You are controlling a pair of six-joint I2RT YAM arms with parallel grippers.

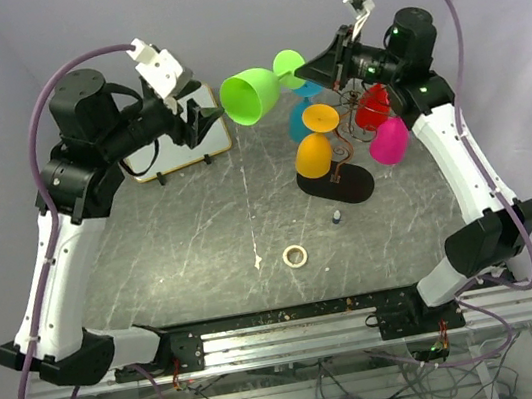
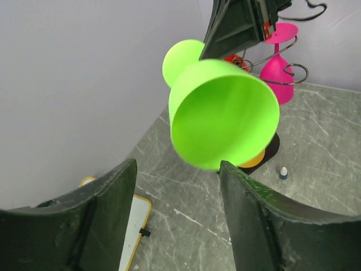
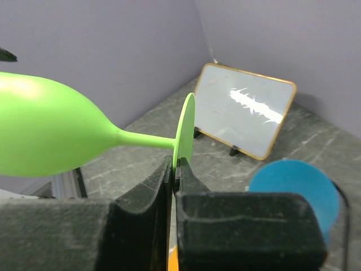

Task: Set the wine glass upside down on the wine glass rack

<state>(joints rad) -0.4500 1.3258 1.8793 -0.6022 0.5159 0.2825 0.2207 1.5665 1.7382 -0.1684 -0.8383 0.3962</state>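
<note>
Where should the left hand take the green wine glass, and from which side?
By the bowl, coming from the left and closing across its width. The green wine glass lies horizontal with its mouth toward the left hand, and the right hand pinches the foot.

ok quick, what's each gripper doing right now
left gripper: open, holding nothing
right gripper: closed on the foot of the green wine glass

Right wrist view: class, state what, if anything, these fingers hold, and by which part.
The right gripper holds the bright green plastic wine glass by the edge of its flat round foot, pinched between the fingers.
</note>
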